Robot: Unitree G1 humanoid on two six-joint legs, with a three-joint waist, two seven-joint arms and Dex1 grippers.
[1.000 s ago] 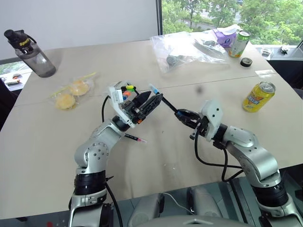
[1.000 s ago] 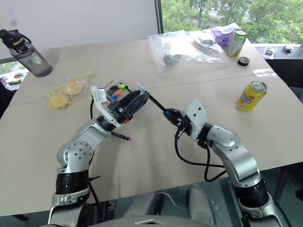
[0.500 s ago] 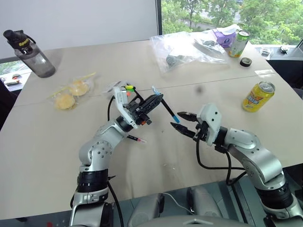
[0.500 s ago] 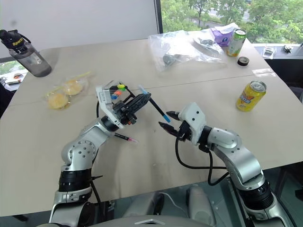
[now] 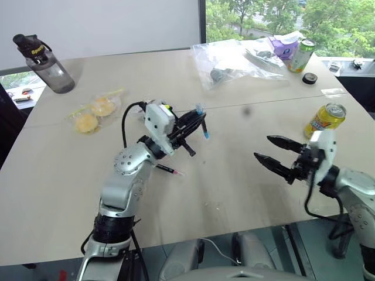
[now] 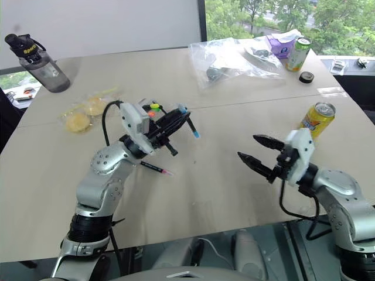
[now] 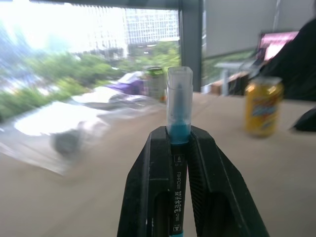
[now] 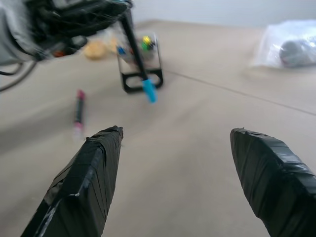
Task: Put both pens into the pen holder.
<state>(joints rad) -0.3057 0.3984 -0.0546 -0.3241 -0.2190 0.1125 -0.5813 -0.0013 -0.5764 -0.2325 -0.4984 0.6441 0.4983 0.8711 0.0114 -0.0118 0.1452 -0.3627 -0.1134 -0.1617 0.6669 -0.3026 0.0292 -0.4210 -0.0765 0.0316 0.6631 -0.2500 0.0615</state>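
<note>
Left eye view | your left gripper clamps the blue pen mid-frame, just right of the pen holder, likely for insertion | right gripper gapes empty, lower right | pink pen lies on the table

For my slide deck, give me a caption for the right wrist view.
Open right gripper facing the blue pen held by the left gripper, holder behind, pink pen on the table.

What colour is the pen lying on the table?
Black with pink ends: the pen on the table, best in the right wrist view.
</note>
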